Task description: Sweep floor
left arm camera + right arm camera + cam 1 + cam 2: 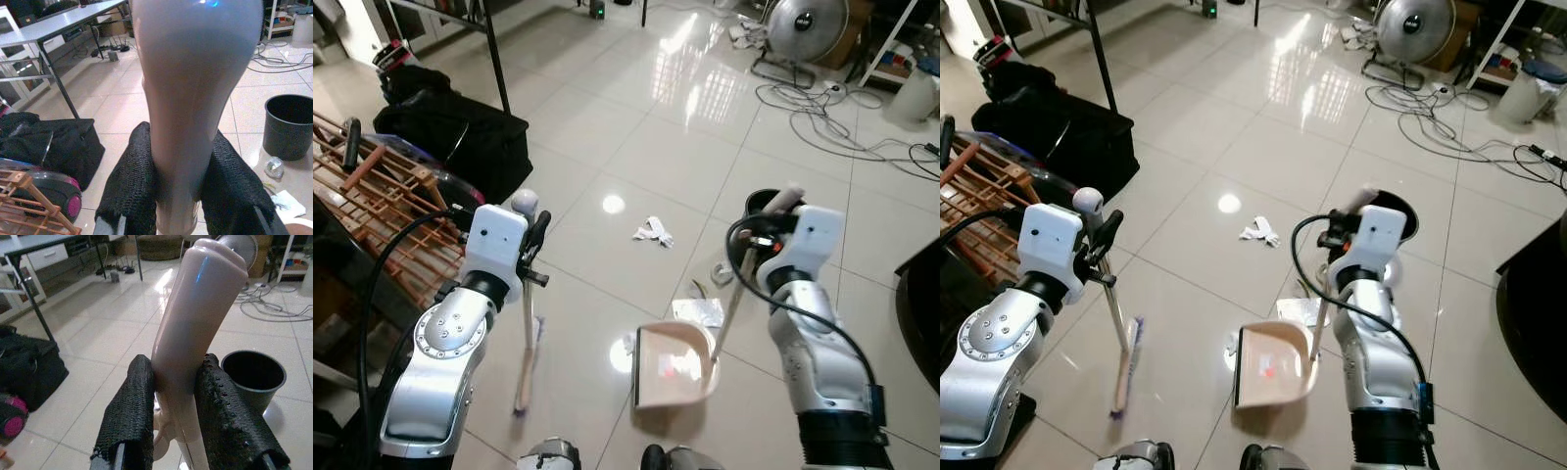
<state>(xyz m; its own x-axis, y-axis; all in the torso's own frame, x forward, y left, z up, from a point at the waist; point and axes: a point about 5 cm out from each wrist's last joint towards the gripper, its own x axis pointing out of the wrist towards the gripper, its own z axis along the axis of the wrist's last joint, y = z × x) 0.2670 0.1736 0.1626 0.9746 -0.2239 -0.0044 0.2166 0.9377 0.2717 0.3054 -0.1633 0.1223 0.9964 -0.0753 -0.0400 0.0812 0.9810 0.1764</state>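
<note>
Broom (527,343) in left pincer (183,191), dustpan (674,364) apparently right's (178,406)

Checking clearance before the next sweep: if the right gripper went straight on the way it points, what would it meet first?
Probably the black bin, just beyond the dustpan handle the right gripper holds; depth is unclear.

Occlusions and crops

Black bin (762,203) mostly hidden behind right gripper (176,396); dustpan (674,364) contents too blurred to identify; fan (808,22) beyond the bin cut by top edge.
</note>
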